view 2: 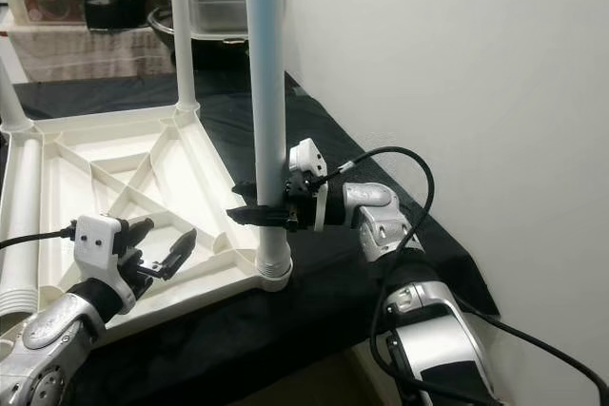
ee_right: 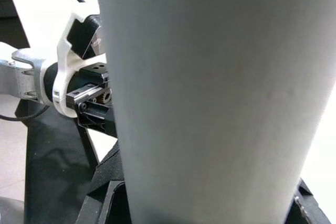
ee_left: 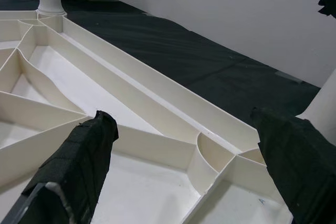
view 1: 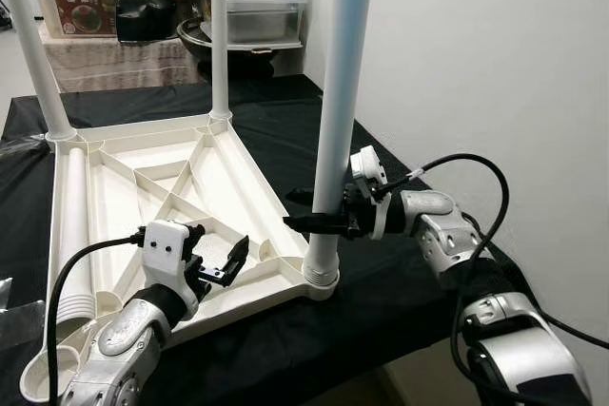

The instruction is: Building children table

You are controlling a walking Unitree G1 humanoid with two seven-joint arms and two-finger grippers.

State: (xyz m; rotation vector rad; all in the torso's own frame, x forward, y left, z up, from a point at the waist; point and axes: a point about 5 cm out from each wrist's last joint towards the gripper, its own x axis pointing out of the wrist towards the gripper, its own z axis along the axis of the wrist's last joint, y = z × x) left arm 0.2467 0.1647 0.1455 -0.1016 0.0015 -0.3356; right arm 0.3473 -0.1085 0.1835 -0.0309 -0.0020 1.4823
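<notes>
Spread wide and empty, the left gripper (view 1: 217, 261) hovers just over the inverted tabletop (view 1: 124, 187). Beyond it, the right gripper (view 2: 255, 208) clamps the corner leg (view 1: 335, 130) low, near its socket (seating unconfirmed). Recommendation: keep the leg plumb while twisting, tabletop braced.

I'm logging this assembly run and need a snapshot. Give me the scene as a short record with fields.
surface: black-draped table
workpiece: white tabletop, lying underside up, ribs showing
legs fitted: three upright in corner sockets, the near leg among them
spare leg: white tube lying along the tabletop's left edge
right gripper: fingers shut around the near leg low down, above its socket
left gripper: fingers open, over the tabletop's near edge, holding nothing
background: boxes and a pot on a far table
</notes>
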